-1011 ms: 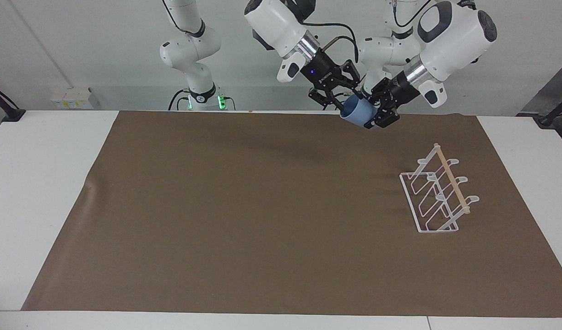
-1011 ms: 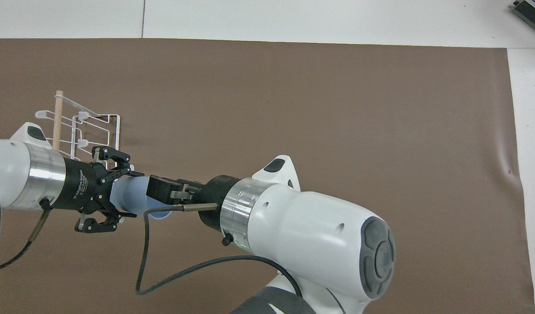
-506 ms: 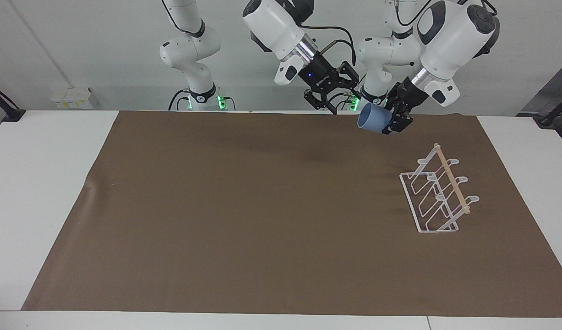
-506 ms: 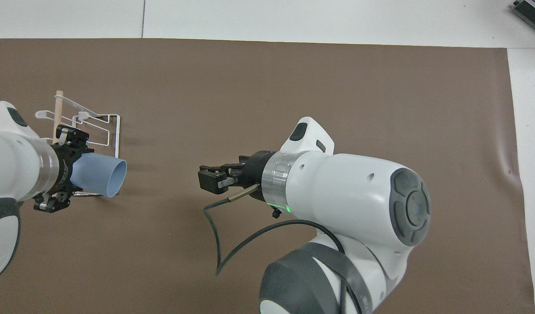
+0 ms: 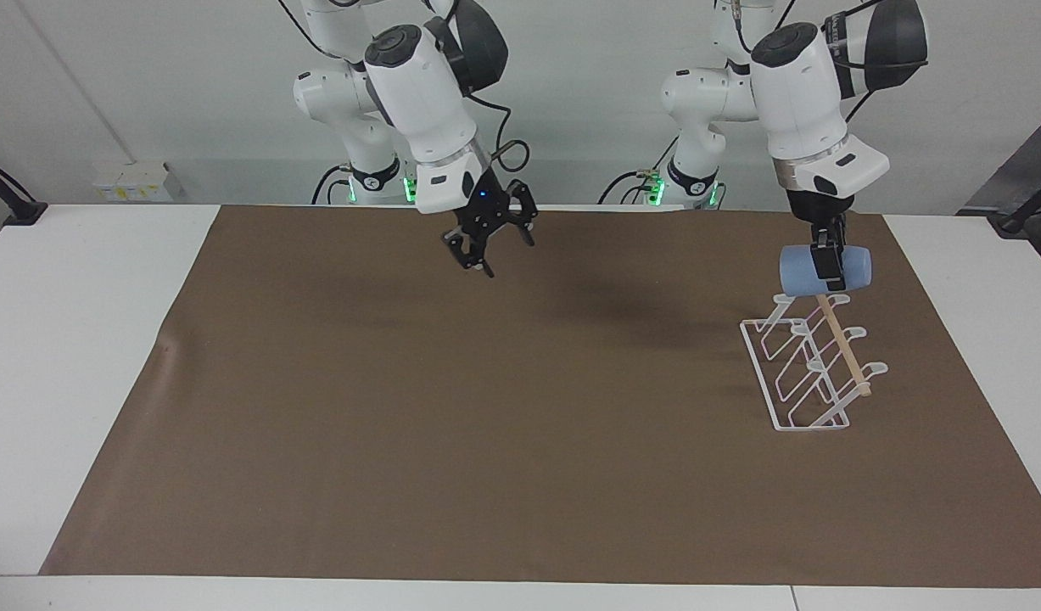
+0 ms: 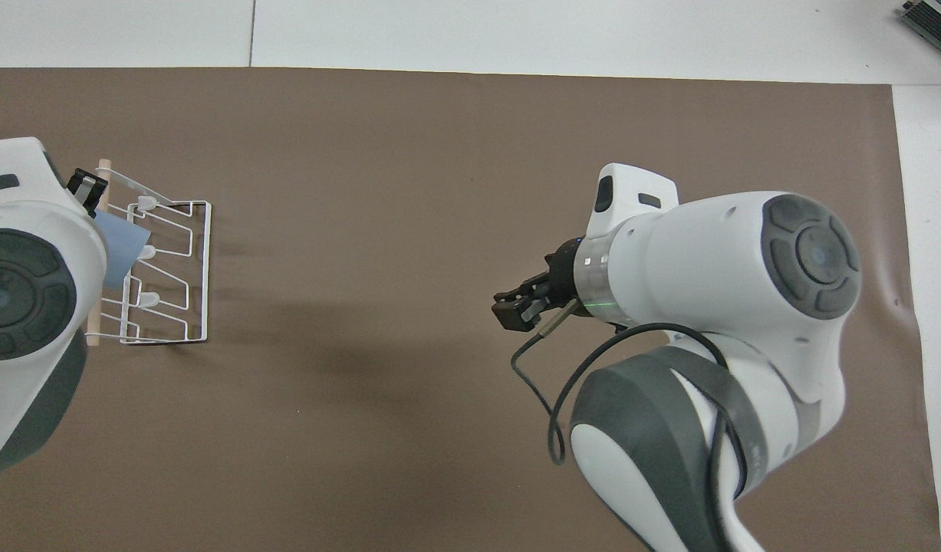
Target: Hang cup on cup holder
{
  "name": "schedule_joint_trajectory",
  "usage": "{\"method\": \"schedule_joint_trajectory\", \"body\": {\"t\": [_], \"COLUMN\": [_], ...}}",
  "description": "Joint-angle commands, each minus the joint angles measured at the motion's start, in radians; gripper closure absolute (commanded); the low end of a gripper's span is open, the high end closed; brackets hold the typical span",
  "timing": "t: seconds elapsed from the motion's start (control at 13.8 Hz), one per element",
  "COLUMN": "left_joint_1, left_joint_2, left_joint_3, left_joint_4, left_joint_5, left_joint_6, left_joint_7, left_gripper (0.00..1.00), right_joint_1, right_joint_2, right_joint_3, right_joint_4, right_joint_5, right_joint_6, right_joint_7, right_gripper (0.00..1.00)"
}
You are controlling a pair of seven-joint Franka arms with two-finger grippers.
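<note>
Facing view. Item: my left gripper (image 5: 828,265), pointing down at a slant, fingers clenched on the cup (image 5: 823,271). Item: the cup, light blue, lying on its side in the air, over the middle of the cup holder (image 5: 813,365); I cannot tell whether they touch. Item: the cup holder, white wire, standing on the brown mat (image 5: 486,407) toward my left arm's end of the surface. Item: my right gripper (image 5: 486,242), fingers released and holding nothing, hanging over the mat.

Overhead view. Item: the cup (image 6: 119,247), mostly hidden under my left arm, over the cup holder (image 6: 175,272). Item: my right gripper (image 6: 516,303), over bare mat (image 6: 439,153), well apart from the holder.
</note>
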Motion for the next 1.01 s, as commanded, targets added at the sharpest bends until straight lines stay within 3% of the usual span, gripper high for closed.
{"method": "schedule_joint_trajectory", "body": {"t": [0.0, 0.29, 0.43, 0.72, 0.94], "left_joint_1": [-0.049, -0.074, -0.072, -0.06, -0.054], "left_joint_2": [0.084, 0.146, 0.17, 0.185, 0.196], "left_joint_3": [0.009, 0.007, 0.009, 0.009, 0.012], "left_joint_4": [0.034, 0.06, 0.056, 0.06, 0.06], "left_joint_5": [0.153, 0.31, 0.384, 0.457, 0.473], "left_joint_6": [-0.003, -0.043, -0.035, 0.027, 0.066], "left_joint_7": [-0.027, -0.067, -0.094, -0.171, -0.196], "left_gripper": [1.0, 1.0, 1.0, 1.0, 1.0], "right_joint_1": [-0.141, -0.342, -0.431, -0.449, -0.45], "right_joint_2": [-0.02, -0.051, -0.074, -0.126, -0.187], "right_joint_3": [0.011, 0.007, 0.007, 0.007, 0.006], "right_joint_4": [-0.005, 0.007, 0.01, 0.102, 0.136], "right_joint_5": [-0.074, -0.237, -0.248, -0.248, -0.243], "right_joint_6": [-0.103, -0.195, -0.223, -0.41, -0.458], "right_joint_7": [-0.13, -0.133, -0.049, 0.253, 0.273], "right_gripper": [0.16, 0.19, 0.2, 0.21, 0.2]}}
